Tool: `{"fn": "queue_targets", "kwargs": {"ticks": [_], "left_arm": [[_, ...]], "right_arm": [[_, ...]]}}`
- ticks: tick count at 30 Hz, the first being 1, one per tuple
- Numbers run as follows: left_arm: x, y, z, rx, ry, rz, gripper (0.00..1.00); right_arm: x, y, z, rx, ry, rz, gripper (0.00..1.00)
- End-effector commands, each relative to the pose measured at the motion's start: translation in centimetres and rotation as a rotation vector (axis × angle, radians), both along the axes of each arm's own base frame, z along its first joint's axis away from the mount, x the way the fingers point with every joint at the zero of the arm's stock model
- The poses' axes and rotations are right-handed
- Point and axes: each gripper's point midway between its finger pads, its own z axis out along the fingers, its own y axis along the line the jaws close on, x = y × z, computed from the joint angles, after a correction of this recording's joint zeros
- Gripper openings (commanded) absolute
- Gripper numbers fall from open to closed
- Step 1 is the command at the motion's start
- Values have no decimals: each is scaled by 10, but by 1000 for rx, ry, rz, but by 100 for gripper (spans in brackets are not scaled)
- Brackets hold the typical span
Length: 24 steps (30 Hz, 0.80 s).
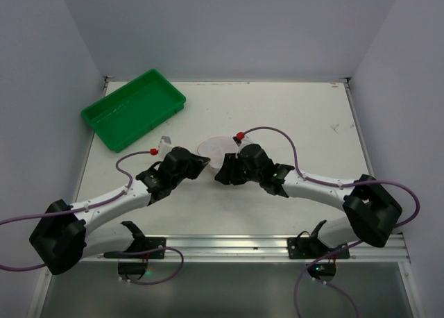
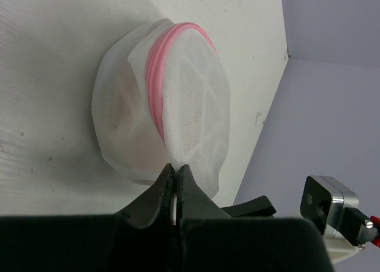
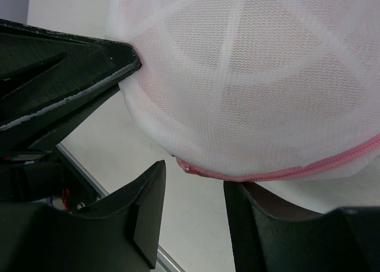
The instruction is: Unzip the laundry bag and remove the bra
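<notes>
We show the scene under bright, even, diffuse light from above, the white counter (image 1: 291,116) carrying only faint, soft shadows, the laundry bag (image 3: 255,76) mesh crisp in the right wrist view, and the black left claw (image 2: 177,167) and right claw (image 3: 195,177) rendered as dark, near-featureless masses.

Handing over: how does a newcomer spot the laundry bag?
On the white table, look right of the green tray. The laundry bag, pinched by the left end effector, is the small round mesh pouch, alone in having a pink zipper.
</notes>
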Motion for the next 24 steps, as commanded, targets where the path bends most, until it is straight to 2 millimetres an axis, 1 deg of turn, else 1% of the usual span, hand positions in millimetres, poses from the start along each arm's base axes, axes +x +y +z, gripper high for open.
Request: {"fn": "queue_targets", "kwargs": {"ticks": [1, 3, 5, 11, 14, 17, 19, 24], "left_arm": [[5, -3, 14, -20, -20, 23, 0], [5, -3, 13, -23, -15, 27, 0], [7, -4, 15, -18, -24, 26, 0], [2, -5, 13, -28, -13, 17, 0], [1, -2, 13, -31, -20, 29, 0], [1, -3, 15, -37, -23, 31, 0], [1, -4, 18, -33, -30, 22, 0], [-2, -3, 14, -38, -21, 23, 0]], "right_arm": [[10, 8, 23, 70, -57, -22, 45], [7, 7, 26, 84, -49, -17, 45], [5, 6, 25, 94, -46, -20, 45], [8, 11, 28, 125, -63, -17, 42], [11, 15, 35, 141, -82, -14, 39], [14, 16, 39, 152, -88, -25, 38], [16, 15, 38, 148, -93, -37, 38], [19, 10, 30, 122, -86, -70, 39]]}}
